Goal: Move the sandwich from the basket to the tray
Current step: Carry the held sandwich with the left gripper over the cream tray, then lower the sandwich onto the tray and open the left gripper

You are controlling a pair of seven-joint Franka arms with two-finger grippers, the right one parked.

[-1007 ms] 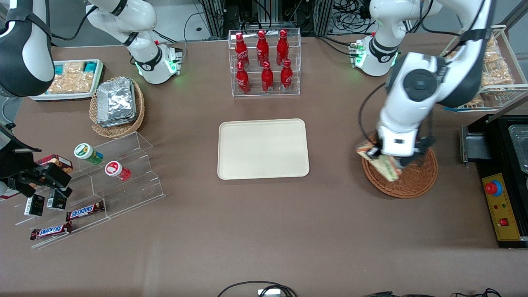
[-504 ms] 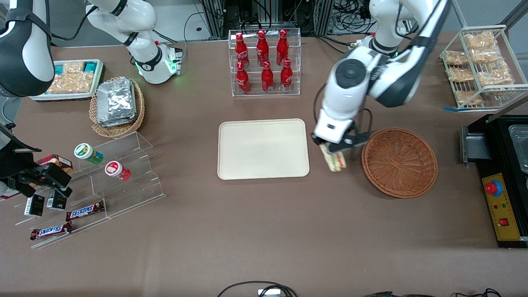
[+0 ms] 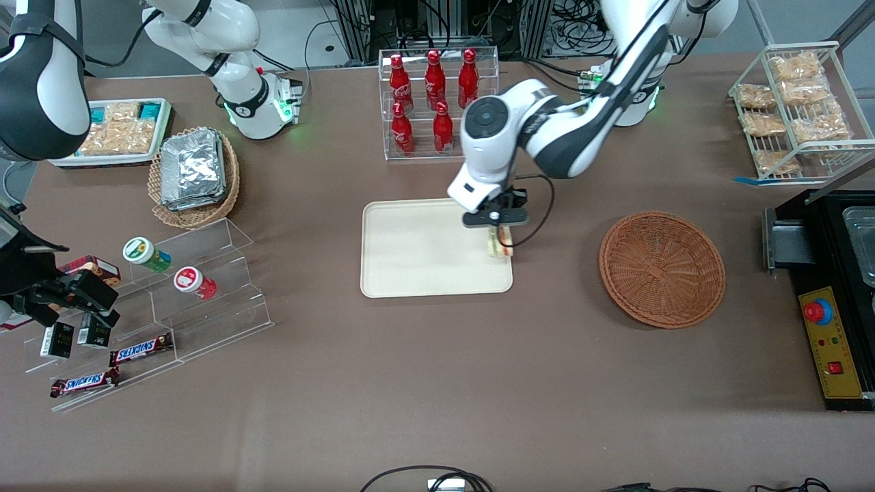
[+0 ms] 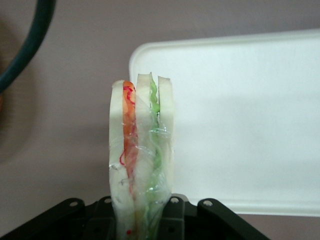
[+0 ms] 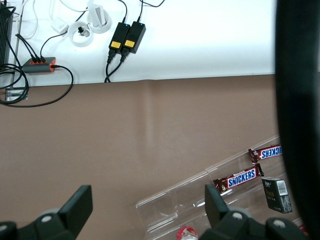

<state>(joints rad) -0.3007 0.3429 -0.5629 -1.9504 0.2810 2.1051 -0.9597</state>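
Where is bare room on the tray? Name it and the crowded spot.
The tray is bare from its edge nearest the stepped acrylic stand across its middle. The only crowding is its basket edge, where the gripper hangs, shut on the sandwich.

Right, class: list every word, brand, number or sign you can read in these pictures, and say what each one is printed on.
"SNICKERS": on the two chocolate bars at the acrylic stand, nearest the front camera.
"SNICKERS": again on a bar in the right wrist view.
Red bottles' white script: too small to read.
Small black boxes: print unreadable.
No text on the sandwich in the gripper, the tray or the basket.
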